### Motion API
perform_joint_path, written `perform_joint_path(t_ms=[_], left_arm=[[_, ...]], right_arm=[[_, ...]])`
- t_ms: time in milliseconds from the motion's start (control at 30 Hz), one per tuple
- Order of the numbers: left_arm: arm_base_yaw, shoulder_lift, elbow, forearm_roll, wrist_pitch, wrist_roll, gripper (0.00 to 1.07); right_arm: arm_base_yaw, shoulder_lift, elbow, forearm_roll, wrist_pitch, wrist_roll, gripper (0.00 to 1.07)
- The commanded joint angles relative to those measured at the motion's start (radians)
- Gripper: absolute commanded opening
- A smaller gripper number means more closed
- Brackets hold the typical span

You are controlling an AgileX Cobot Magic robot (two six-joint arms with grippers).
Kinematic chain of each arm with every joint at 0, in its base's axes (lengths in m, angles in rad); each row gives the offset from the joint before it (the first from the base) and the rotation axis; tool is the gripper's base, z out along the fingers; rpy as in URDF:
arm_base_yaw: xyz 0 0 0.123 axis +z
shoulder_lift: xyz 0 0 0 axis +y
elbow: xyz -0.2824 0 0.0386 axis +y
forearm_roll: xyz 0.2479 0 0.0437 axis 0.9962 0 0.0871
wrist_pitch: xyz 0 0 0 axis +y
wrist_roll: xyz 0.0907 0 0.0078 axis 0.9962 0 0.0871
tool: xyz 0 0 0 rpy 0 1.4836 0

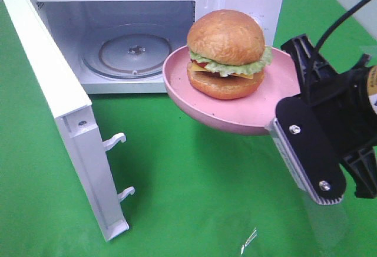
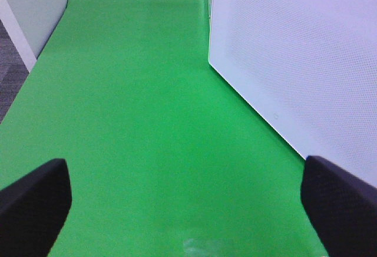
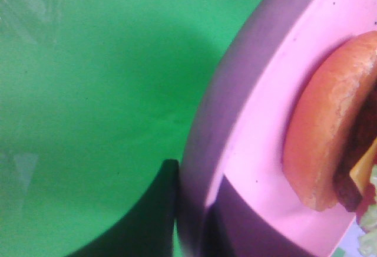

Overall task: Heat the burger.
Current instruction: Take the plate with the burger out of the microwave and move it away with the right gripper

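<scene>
The burger (image 1: 227, 53) sits on a pink round plate (image 1: 235, 112) held up in the air in front of the open microwave (image 1: 147, 27), just off the right side of its cavity. The right tool (image 1: 277, 124) is clamped on the plate's near rim, its jaws nearly together with the rim pinched between them; the right wrist view shows the plate's edge (image 3: 235, 151) and the lower bun (image 3: 330, 127) close up. The microwave door (image 1: 65, 115) stands swung wide to the left, and the glass turntable (image 1: 132, 53) inside is bare. The left tool (image 2: 185, 201) hangs wide open over the green worktop (image 2: 147, 121) beside the white door panel (image 2: 294, 62), gripping nothing
</scene>
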Motion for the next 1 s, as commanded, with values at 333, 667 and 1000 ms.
perform_joint_path(t_ms=[333, 667, 1000], left_arm=[[0.0, -0.015, 0.004, -0.002, -0.014, -0.001, 0.98], [0.0, -0.015, 0.004, -0.002, -0.014, -0.001, 0.98], [0.0, -0.015, 0.004, -0.002, -0.014, -0.001, 0.98]], right_arm=[[-0.003, -0.191, 0.058, -0.171, 0.172, 0.303, 0.0], [-0.003, -0.2, 0.061, -0.328, 0.408, 0.646, 0.0], [-0.003, -0.2, 0.061, -0.335, 0.555, 0.902, 0.0]])
